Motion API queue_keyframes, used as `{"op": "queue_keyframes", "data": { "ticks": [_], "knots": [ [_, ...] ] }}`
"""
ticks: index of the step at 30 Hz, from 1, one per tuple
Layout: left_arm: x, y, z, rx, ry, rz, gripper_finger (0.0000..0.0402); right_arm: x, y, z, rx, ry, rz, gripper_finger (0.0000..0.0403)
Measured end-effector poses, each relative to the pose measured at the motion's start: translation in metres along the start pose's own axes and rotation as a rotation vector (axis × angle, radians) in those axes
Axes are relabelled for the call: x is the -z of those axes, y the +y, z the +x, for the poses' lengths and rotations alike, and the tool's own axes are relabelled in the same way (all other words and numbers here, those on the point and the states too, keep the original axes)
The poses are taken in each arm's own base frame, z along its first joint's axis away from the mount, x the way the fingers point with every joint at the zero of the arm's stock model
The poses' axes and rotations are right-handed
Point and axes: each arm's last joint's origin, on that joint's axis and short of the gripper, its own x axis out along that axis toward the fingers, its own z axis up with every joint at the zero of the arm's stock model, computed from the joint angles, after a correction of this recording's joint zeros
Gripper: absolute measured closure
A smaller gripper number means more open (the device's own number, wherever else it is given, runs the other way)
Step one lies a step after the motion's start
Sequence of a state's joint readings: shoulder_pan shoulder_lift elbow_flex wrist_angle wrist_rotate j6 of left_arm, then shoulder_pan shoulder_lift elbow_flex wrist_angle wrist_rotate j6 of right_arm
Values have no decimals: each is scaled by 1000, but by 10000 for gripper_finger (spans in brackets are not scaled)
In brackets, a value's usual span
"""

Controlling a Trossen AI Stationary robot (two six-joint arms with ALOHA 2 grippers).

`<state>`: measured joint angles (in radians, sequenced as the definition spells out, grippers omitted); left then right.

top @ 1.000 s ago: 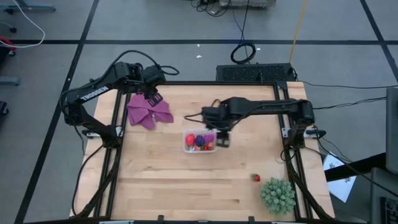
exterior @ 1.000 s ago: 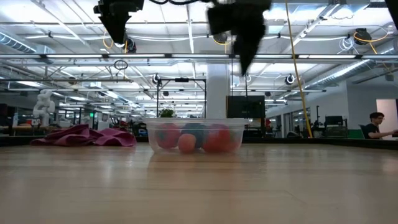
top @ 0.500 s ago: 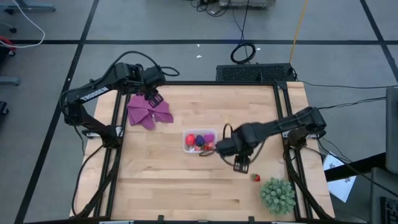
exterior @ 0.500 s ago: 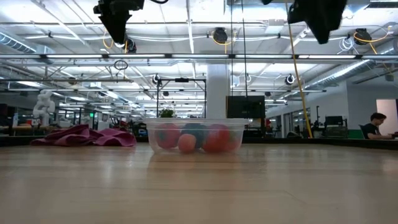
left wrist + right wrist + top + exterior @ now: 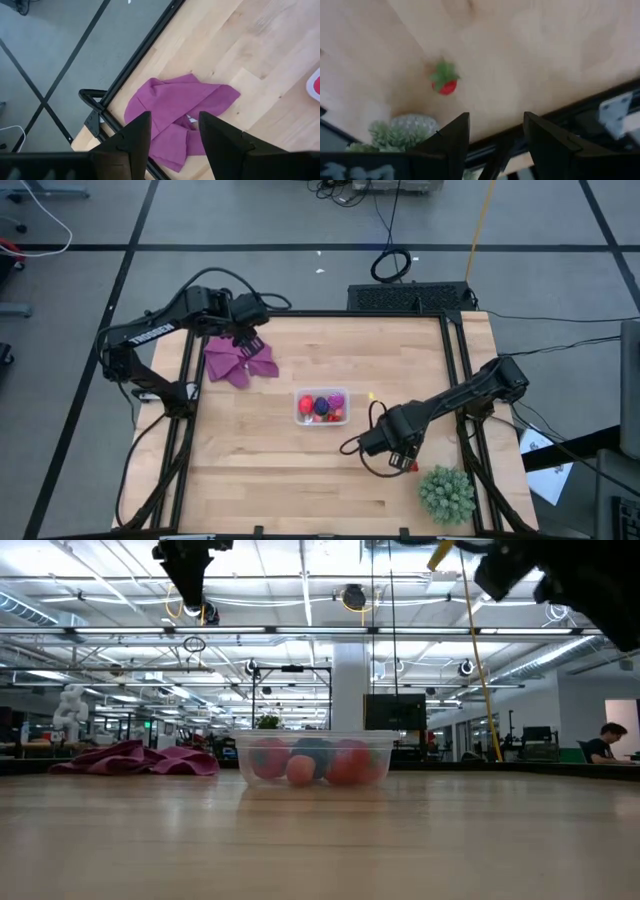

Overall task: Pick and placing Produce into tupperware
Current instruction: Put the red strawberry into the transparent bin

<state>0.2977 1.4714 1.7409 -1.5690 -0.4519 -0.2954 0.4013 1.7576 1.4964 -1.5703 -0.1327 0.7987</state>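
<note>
The clear tupperware (image 5: 321, 406) (image 5: 312, 758) stands mid-table on its base and holds several toy fruits: red, magenta and dark blue. One strawberry-like red fruit with a green top (image 5: 412, 466) (image 5: 445, 82) lies on the wood near the near-right corner. My right gripper (image 5: 403, 452) (image 5: 496, 116) hovers open just beside and above that fruit, touching nothing. My left gripper (image 5: 248, 338) (image 5: 175, 115) waits open above the purple cloth (image 5: 240, 360) at the far left.
A green spiky plant (image 5: 446, 493) (image 5: 400, 130) stands at the near-right corner, close beside the strawberry. The black table frame (image 5: 462, 442) runs along the right edge. Bare wood (image 5: 270, 470) spreads between the tub and the near edge.
My right gripper has swung from over the tub's right end toward the table's near-right corner, coming down toward the lone strawberry. In the low view it has passed rightward out of the centre. The tub and its fruits have kept still.
</note>
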Motion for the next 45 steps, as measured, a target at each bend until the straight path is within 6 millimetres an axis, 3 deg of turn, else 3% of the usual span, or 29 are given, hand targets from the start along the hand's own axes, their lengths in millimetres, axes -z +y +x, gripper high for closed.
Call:
{"op": "queue_keyframes", "data": {
  "ticks": [8, 25, 32, 45],
  "knots": [
    [1, -4, -2, 7, -9, 14, 229, -4, 7, 19, -134, 96, 57, 227],
    [1, -4, -2, 7, -10, 8, 229, -6, 12, 22, -221, 142, 167, 192],
    [1, -4, -2, 6, -10, 7, 229, -9, 15, 44, -283, 206, 162, 171],
    [1, -4, -2, 5, -10, 5, 229, -17, 15, 86, -390, 232, 130, 169]
  ]
}}
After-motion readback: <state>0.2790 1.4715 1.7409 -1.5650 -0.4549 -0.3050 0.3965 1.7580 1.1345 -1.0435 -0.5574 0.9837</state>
